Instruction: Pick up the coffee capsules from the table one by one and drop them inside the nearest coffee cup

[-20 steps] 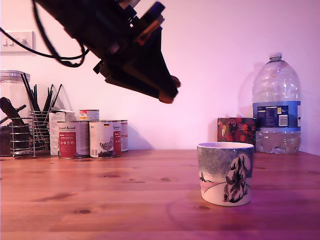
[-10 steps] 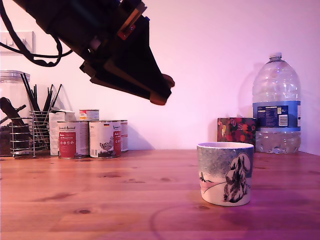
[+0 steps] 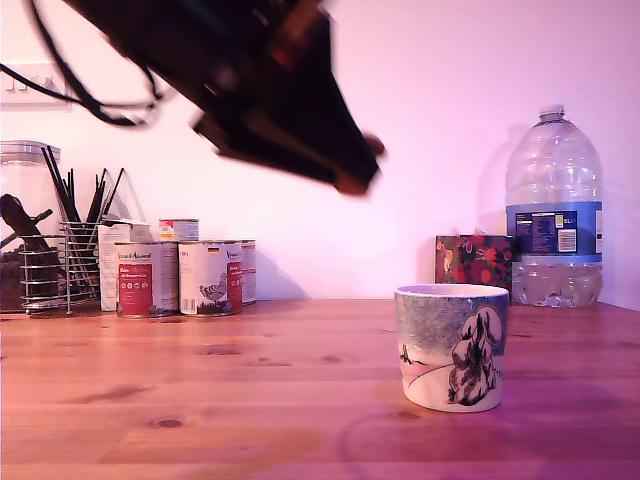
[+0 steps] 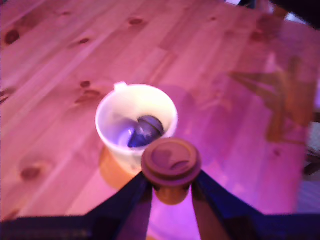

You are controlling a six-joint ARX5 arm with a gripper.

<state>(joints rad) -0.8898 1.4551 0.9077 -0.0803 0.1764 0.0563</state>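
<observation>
The coffee cup [image 3: 450, 346] stands on the wooden table [image 3: 200, 400] at the exterior view's right. High above it and somewhat to its left hangs my gripper [image 3: 358, 168], blurred by motion. In the wrist view the gripper [image 4: 171, 189] is shut on a brown coffee capsule [image 4: 171, 161], its round top facing the camera. Just beyond the capsule, lower down, the white inside of the cup [image 4: 112, 112] shows, with one dark bluish capsule [image 4: 145, 130] lying in it. No loose capsule shows on the table.
Along the back wall stand labelled tin cans [image 3: 180, 278], a wire rack of dark utensils [image 3: 62, 262], a patterned box [image 3: 472, 262] and a large water bottle [image 3: 553, 210]. Bare wood [image 4: 60, 60] surrounds the cup.
The arm swung slightly to the exterior view's left and has now moved back to the right, closer to above the cup. It is blurred with motion, the capsule still held.
</observation>
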